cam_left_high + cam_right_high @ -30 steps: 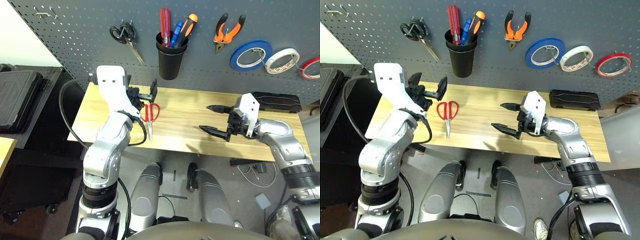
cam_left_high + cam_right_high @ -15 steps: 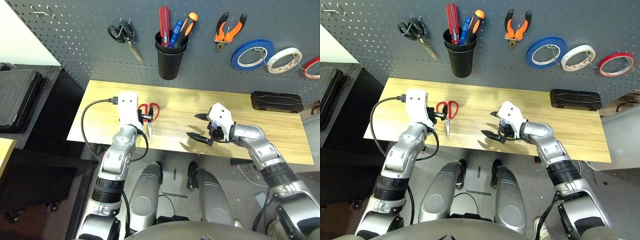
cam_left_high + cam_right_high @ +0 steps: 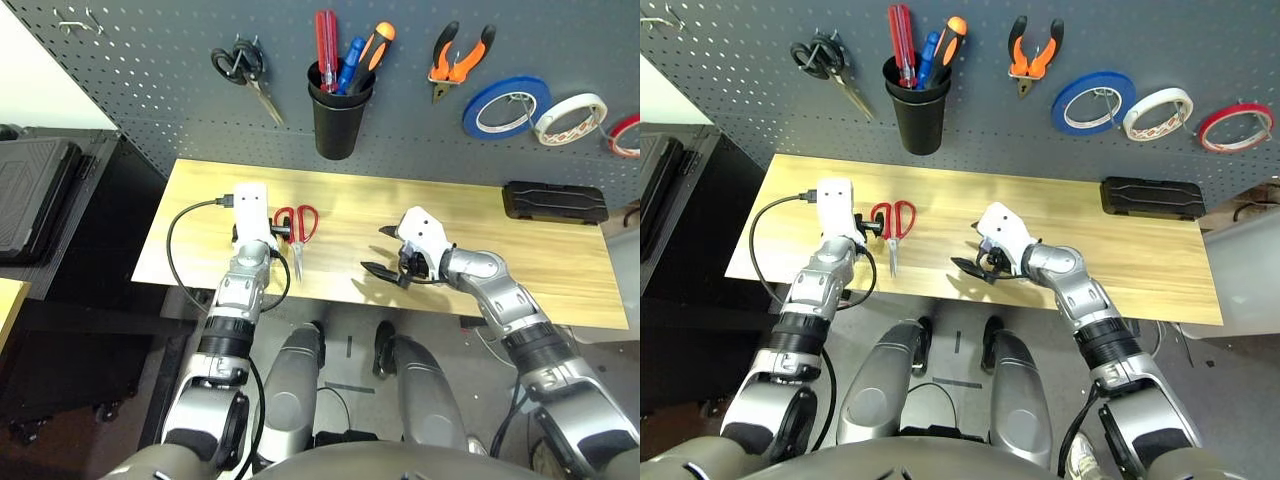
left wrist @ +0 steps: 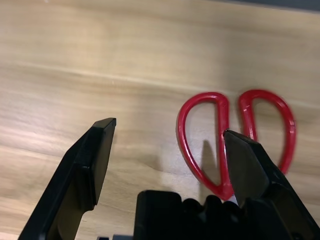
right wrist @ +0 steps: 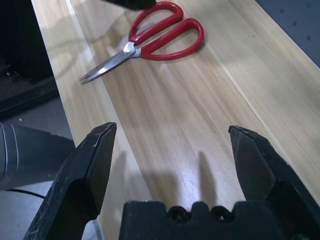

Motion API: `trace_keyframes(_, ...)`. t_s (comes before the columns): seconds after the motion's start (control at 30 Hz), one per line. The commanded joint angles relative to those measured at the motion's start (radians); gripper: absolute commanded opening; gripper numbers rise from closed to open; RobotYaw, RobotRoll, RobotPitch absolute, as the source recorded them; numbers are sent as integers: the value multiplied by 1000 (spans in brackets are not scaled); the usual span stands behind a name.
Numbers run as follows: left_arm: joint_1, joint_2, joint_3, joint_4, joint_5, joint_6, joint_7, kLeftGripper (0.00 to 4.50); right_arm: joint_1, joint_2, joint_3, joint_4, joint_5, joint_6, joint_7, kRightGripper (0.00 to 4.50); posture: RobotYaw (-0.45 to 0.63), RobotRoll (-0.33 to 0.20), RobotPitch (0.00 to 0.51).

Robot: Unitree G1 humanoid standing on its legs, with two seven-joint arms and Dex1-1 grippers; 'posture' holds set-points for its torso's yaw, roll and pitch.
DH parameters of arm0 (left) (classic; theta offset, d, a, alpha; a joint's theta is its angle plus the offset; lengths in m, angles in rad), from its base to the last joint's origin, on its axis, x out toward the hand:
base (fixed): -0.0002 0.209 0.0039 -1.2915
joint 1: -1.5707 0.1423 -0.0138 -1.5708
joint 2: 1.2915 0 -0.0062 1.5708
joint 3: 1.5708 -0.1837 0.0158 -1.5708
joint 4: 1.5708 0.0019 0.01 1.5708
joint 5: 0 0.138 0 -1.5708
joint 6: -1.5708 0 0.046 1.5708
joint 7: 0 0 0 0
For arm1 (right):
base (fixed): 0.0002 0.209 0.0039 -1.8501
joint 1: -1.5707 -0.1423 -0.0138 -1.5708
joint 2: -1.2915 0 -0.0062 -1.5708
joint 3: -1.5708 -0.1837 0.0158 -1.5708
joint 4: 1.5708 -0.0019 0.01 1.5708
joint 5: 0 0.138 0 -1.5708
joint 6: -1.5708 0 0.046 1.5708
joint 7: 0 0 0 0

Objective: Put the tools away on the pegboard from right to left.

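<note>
Red-handled scissors (image 3: 298,230) lie on the worktop (image 3: 560,270); left tool (image 4: 165,150), fingers apart, just beside their handles; right tool (image 3: 385,253), also apart, nearby.

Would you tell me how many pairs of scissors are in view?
2: black-handled scissors hanging on the pegboard at its left; red-handled scissors lying on the table.

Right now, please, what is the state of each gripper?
Left gripper: open, holding nothing, low beside the red-handled scissors.
Right gripper: open, holding nothing, over the table.
</note>
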Motion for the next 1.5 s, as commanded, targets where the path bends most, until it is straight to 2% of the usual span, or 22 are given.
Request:
trace_keyframes(0.03,-27,-4,1,118,15,-34,6,4468,19,-3,7,-32,1,23,-1,4500,251,0,335)
trace_keyframes(0.23,-91,1,-3,298,25,-46,13,4468,31,-14,4,-75,12,41,10,4500,237,0,337)
trace_keyframes(0.33,-106,2,3,346,25,-62,29,4087,38,-24,7,-96,21,48,32,4500,231,0,337)
trace_keyframes(0.5,-111,2,-5,390,30,-74,28,2420,44,-36,11,-115,27,52,59,4500,230,0,338)
trace_keyframes(0.7,-84,-13,-3,364,21,-85,23,186,39,-40,8,-116,28,42,80,4500,230,0,339)
trace_keyframes(0.73,-77,-16,3,345,15,-85,25,43,37,-41,7,-113,29,37,83,4500,230,0,339)
trace_keyframes(0.87,-51,-32,27,260,-4,-69,40,43,31,-44,-1,-100,33,14,90,4500,238,0,330)
trace_keyframes(1.17,65,-75,54,-64,-13,54,83,43,35,-59,-18,-90,64,-37,113,4500,256,0,310)
trace_keyframes(1.3,168,-95,53,-302,-28,89,65,43,39,-67,-55,-96,112,-88,133,4500,262,0,301)
trace_keyframes(1.5,277,-86,67,-585,-62,99,16,43,21,-72,-131,-56,194,-219,181,4500,281,0,286)
